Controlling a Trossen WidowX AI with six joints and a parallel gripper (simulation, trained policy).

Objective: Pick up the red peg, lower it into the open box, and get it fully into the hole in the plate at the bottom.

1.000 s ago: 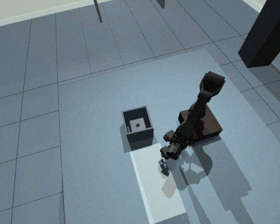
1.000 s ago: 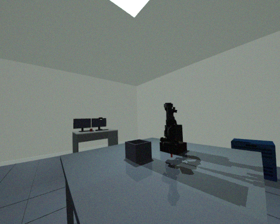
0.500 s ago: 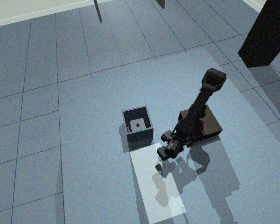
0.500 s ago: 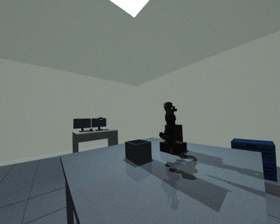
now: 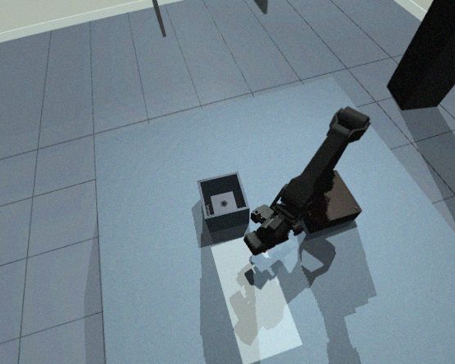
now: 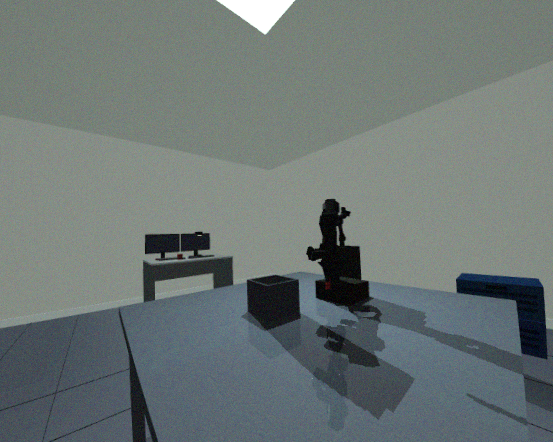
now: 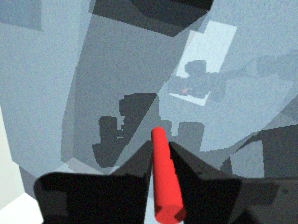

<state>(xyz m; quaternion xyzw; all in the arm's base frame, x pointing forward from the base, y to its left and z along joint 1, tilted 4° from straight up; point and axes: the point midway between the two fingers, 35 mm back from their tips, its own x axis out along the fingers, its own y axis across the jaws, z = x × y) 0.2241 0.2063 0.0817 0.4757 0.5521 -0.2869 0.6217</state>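
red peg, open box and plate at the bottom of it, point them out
red peg [image 6: 328, 285] [image 7: 166, 177]: exterior, its small visible part; wrist, mid-shaft
open box [image 5: 228, 218] [image 6: 273, 302]: top and exterior, outer wall
plate [image 5: 233, 201]: top, flat surface beside the hole

The arm [image 5: 318, 165] [image 6: 329, 232] is matt black, with chunky, angular joints, though dimness hides finer detail.
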